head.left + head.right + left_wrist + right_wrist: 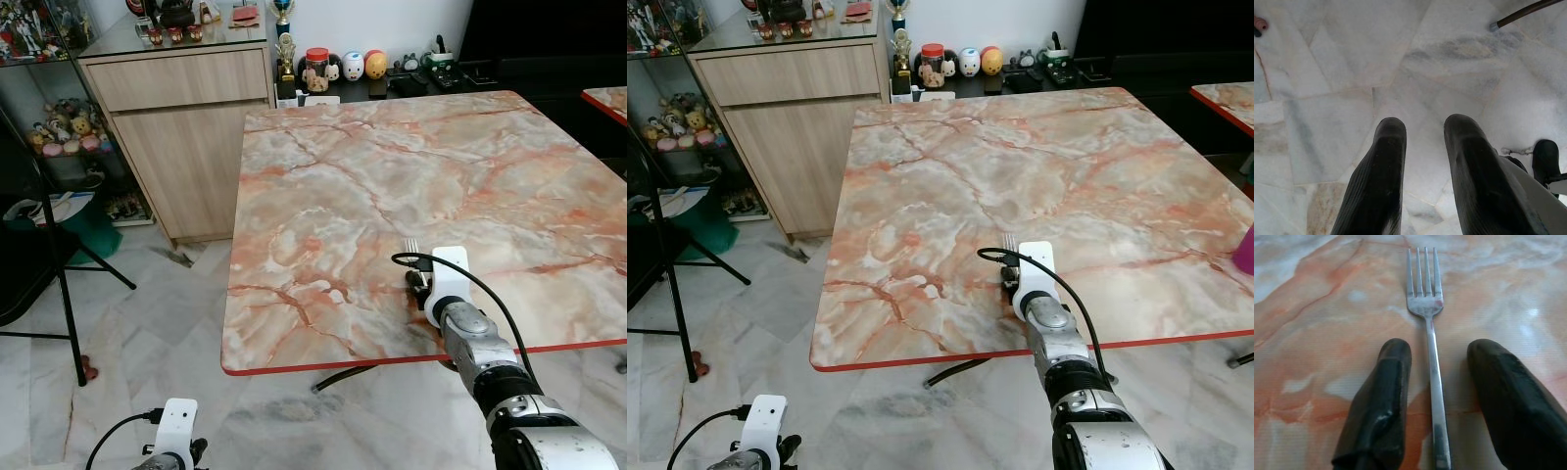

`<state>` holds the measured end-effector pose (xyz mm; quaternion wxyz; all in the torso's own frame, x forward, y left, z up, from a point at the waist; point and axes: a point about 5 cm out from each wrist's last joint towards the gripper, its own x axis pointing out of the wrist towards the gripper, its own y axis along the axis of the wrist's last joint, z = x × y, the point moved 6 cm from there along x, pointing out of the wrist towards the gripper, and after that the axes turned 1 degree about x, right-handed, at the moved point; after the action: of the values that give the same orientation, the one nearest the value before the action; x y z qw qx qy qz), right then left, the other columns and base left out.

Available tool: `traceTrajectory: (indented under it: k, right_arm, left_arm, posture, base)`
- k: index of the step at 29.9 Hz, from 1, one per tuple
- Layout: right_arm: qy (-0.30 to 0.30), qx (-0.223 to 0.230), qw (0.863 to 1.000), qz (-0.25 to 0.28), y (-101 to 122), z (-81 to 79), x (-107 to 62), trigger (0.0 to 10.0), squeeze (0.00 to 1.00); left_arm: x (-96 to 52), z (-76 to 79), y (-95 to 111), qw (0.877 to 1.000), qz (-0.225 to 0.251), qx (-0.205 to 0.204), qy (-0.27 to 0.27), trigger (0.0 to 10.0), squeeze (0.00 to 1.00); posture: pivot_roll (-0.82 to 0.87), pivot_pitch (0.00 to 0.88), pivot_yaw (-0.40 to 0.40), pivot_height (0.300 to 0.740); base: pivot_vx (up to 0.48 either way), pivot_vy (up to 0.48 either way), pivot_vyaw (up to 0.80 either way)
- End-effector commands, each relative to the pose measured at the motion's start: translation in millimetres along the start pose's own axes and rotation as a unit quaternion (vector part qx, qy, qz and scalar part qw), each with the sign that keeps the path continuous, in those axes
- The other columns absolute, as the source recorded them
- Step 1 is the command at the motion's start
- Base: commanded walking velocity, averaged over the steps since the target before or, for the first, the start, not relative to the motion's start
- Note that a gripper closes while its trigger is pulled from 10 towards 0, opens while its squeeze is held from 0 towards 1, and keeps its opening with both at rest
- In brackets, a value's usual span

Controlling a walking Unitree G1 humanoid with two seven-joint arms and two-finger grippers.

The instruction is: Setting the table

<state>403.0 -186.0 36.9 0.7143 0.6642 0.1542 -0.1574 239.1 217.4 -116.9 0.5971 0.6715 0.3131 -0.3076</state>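
A silver fork (1430,333) lies flat on the marble table (392,166) near its front edge, tines (411,245) pointing away from me. My right gripper (1436,367) rests low over the table with the fork's handle running between its two fingers. The fingers stand apart on either side of the handle, with a gap on each side, so the gripper is open. In the head views the white wrist (449,279) covers most of the handle. My left gripper (1422,142) hangs open over the tiled floor, below the table's front left corner (176,431).
A wooden cabinet (186,127) stands beyond the table's far left corner, with jars and figurines (333,67) on a low shelf behind the table. A black folding chair (59,264) is at the left. A second table's corner (609,100) and a pink object (1246,250) are at the right.
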Motion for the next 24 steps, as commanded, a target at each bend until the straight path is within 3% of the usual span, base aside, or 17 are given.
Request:
traceTrajectory:
  k: [1,24]
  right_arm:
    - [0.016,-0.012,0.999,-0.042,-22.8,-8.7,-1.3,0.0,0.00]
    - [0.019,-0.007,0.999,-0.033,-25.3,-12.6,-3.1,0.0,0.00]
  left_arm:
    - [-1.1,-0.2,-9.1,1.000,-0.015,-0.010,0.000,10.0,0.00]
    - [-1.2,-2.0,-8.5,1.000,-0.013,-0.007,0.004,10.0,0.00]
  posture:
    - [-0.05,0.000,0.036,0.740]
    - [-0.05,0.000,0.041,0.740]
  base:
    - [0.000,0.000,0.00]
    - [0.000,0.000,0.00]
